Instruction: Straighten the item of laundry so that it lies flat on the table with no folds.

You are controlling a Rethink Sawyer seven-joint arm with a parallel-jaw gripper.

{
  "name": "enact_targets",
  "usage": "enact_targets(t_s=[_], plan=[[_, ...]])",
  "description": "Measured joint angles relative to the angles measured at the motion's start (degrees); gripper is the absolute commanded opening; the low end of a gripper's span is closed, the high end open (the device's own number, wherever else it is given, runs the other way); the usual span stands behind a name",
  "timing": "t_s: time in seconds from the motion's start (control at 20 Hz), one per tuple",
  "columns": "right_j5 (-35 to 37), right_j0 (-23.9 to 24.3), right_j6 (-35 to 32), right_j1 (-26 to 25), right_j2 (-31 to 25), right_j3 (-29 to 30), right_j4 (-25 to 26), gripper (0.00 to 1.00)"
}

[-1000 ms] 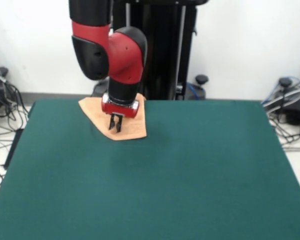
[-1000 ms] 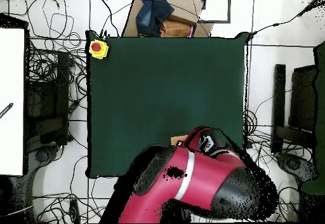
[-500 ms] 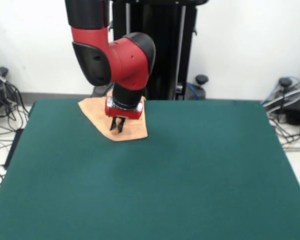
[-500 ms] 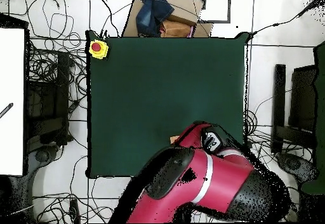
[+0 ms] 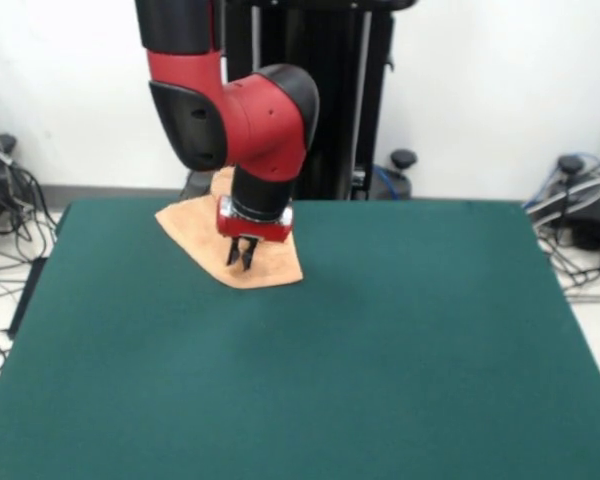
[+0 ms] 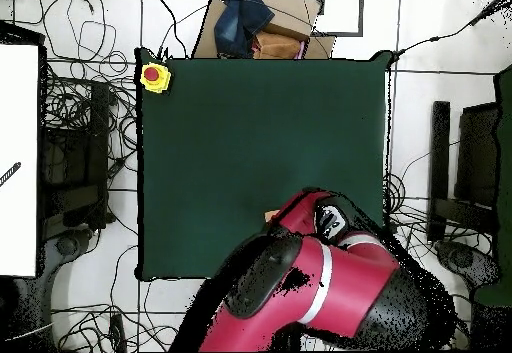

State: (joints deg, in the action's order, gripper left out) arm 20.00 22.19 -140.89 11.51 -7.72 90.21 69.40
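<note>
In the frame's upper left, the black tool (image 5: 243,262) pinches the crumpled orange-tan terry towel (image 5: 270,268) on the dark green felt counter (image 5: 400,340); a shallow pinch could slip, leaving folds.

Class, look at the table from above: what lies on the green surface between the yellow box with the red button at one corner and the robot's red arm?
Nothing. In the overhead view, the table is bare green from the yellow button box to the arm.

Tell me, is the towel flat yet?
Not yet. The towel lies bunched in an uneven shape near the table's far edge, under the gripper. The arm hides most of it from overhead.
</note>
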Motion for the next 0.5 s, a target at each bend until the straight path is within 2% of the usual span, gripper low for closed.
enact_targets(t_s=[0.5], plan=[[-0.01, 0.09, 0.01, 4.3, -3.46, -0.01, -4.6, 0.0]])
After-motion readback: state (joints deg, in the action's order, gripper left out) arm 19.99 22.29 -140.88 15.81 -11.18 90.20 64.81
